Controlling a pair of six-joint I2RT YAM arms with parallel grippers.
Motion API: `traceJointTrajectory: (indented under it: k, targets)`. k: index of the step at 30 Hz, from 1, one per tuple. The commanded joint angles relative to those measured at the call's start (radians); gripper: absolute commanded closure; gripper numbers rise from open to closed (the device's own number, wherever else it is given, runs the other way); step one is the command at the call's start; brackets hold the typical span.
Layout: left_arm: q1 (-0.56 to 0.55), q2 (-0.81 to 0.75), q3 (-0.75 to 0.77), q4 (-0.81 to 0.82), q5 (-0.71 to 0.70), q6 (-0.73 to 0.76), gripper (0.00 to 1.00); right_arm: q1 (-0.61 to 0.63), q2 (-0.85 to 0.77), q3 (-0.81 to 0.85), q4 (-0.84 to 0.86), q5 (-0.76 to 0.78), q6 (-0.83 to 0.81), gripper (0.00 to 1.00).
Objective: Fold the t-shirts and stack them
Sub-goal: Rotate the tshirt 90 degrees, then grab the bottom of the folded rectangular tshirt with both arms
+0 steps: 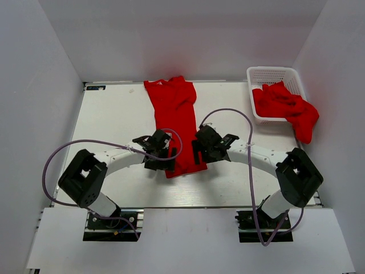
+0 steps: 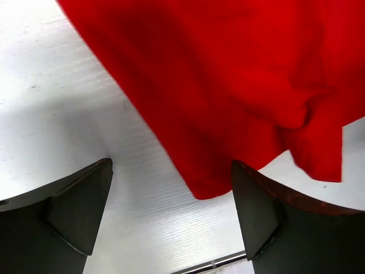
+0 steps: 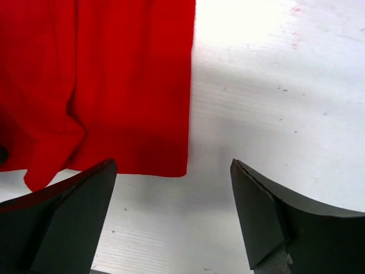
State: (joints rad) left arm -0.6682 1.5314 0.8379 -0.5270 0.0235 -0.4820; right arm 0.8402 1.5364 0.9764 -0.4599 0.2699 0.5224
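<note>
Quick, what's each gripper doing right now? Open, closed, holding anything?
Left gripper: open, holding nothing, at a near corner of the spread-out bright red cloth t-shirt.
Right gripper: open, holding nothing, at the shirt's other near corner.

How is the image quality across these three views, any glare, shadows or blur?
Top view: evenly lit and sharp. Left wrist view: bright red cloth t-shirt oversaturated, folds hard to read. Right wrist view: white table glares at top, shadowed lower down.
</note>
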Motion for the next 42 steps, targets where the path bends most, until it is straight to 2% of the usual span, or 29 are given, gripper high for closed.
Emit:
traceJointTrajectory:
  k: [1, 3, 11, 14, 16, 17, 22, 23, 24, 25, 27, 28, 36, 38, 42]
  targets:
    - [-0.031, 0.007, 0.05, -0.024, -0.074, -0.036, 0.06, -0.021, 0.013, -0.018, 0.056, -0.096, 0.013, 0.15]
    - [-0.04, 0.007, 0.05, -0.034, -0.095, -0.036, 0.06, -0.033, 0.021, -0.025, 0.087, -0.145, -0.002, 0.19]
    - [-0.068, 0.052, 0.05, -0.013, -0.108, -0.046, 0.14, -0.073, 0.1, -0.019, 0.124, -0.23, -0.015, 0.2]
    - [-0.077, 0.062, 0.041, -0.013, -0.108, -0.046, 0.26, -0.092, 0.119, -0.022, 0.121, -0.245, -0.015, 0.22]
    - [-0.077, 0.072, 0.032, -0.004, -0.108, -0.046, 0.43, -0.098, 0.12, -0.031, 0.124, -0.256, -0.012, 0.31]
    - [-0.086, 0.072, 0.032, -0.014, -0.108, -0.046, 0.55, -0.105, 0.12, -0.036, 0.122, -0.259, -0.009, 0.43]
    - [-0.087, 0.046, -0.028, -0.024, -0.094, -0.076, 0.67, -0.127, 0.111, -0.082, 0.103, -0.259, 0.004, 0.72]
    - [-0.087, 0.045, -0.039, -0.024, -0.08, -0.076, 0.86, -0.125, 0.11, -0.085, 0.101, -0.261, 0.004, 0.77]
    - [-0.087, 0.033, -0.054, -0.024, -0.08, -0.087, 0.96, -0.13, 0.102, -0.097, 0.102, -0.293, 0.004, 0.85]
    - [-0.087, 0.021, -0.054, -0.024, -0.08, -0.098, 1.0, -0.133, 0.099, -0.108, 0.102, -0.3, -0.005, 0.89]
    - [-0.087, 0.009, -0.08, -0.024, -0.071, -0.098, 1.0, -0.138, 0.088, -0.12, 0.099, -0.301, 0.005, 0.98]
    - [-0.087, -0.01, -0.08, -0.024, -0.071, -0.108, 1.0, -0.136, 0.087, -0.123, 0.102, -0.299, 0.007, 1.0]
    - [-0.076, -0.145, -0.132, -0.1, -0.132, -0.133, 1.0, -0.15, 0.054, -0.171, 0.099, -0.314, 0.005, 1.0]
    - [-0.076, -0.154, -0.141, -0.1, -0.097, -0.124, 1.0, -0.15, 0.03, -0.179, 0.112, -0.327, -0.015, 1.0]
    - [-0.076, -0.165, -0.129, -0.053, -0.011, -0.104, 1.0, -0.142, -0.024, -0.171, 0.161, -0.472, -0.064, 1.0]
